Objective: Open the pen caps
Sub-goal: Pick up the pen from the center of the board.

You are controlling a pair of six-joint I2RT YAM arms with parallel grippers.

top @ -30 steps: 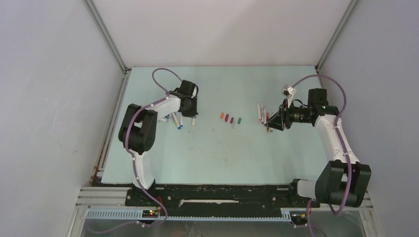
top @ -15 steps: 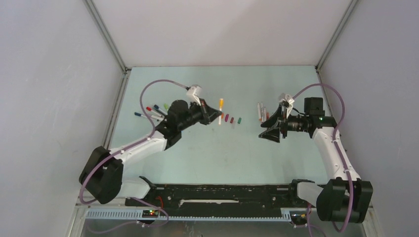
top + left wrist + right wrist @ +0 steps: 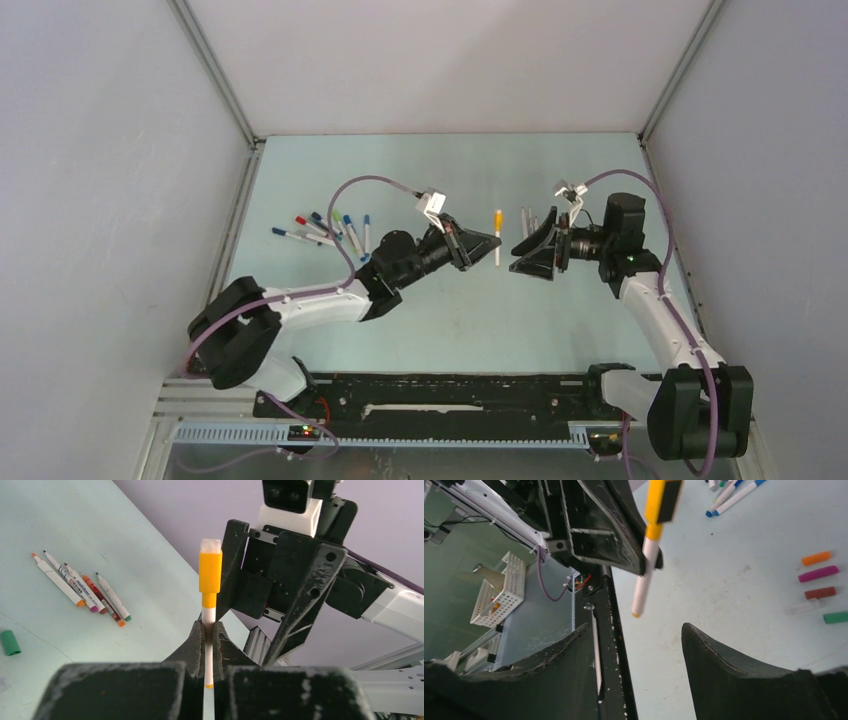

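At the tip of the left gripper [image 3: 209, 632] a white pen [image 3: 208, 615] is clamped by its barrel. The jaws are pinched tight just below the orange cap [image 3: 210, 572], which is on the pen and points toward the far side of the table. That gripper faces the pen from just beside it, its jaws spread wide with nothing between them. The step in hand, I judge, is handing the pen over: one arm offers the pen, the other is lined up to take it by the barrel, and the cap is not yet gripped. The next move calls for the right gripper to go straight onto the barrel below the cap, since in its own camera the cap sits high and to one side of the gap between its fingers. It would then close on the barrel, and the left gripper would open to let go. The right wrist view shows what the top view hides behind the left gripper: five loose caps [image 3: 819, 573] in a row on the table [image 3: 450, 170] near the pen, orange, pink, dark red, a pale one and green. The top view gives the whole fan of capped pens [image 3: 325, 228], well off to the left-arm side of the held pen. The left wrist view shows the bare tips of the uncapped pens [image 3: 80, 587] lying on its right-arm side.
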